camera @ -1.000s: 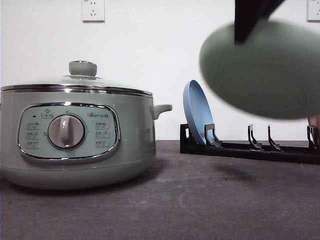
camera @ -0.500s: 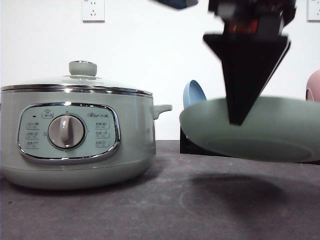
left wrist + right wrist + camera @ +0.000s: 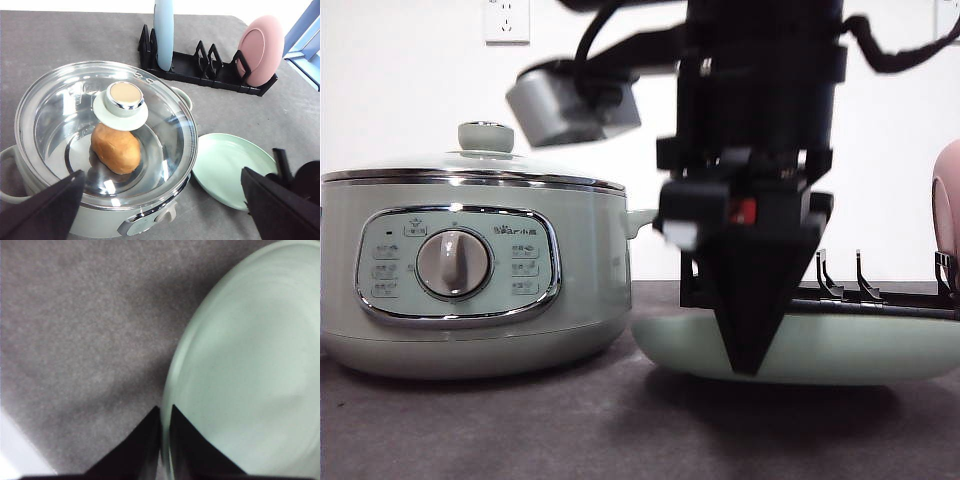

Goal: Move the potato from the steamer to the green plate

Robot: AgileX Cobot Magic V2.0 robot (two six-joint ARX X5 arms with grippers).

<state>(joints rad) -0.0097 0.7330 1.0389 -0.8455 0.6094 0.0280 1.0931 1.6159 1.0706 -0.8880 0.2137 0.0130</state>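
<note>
The right gripper [image 3: 750, 365] pinches the green plate [image 3: 840, 350] rim, blocking its middle; potato [image 3: 115, 148] under the lid's knob; left gripper [image 3: 165, 210] wide.

Front camera sits low at table level; left wrist looks down from above; both share the steamer [image 3: 470, 270]; right wrist, blurry, seems closest.

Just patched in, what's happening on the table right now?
The right pincer is shut on the rim of the green plate, which is being lowered to the table beside the steamer. The potato is in the steamer under the glass lid. The left pincer is open above the steamer, holding nothing.
</note>
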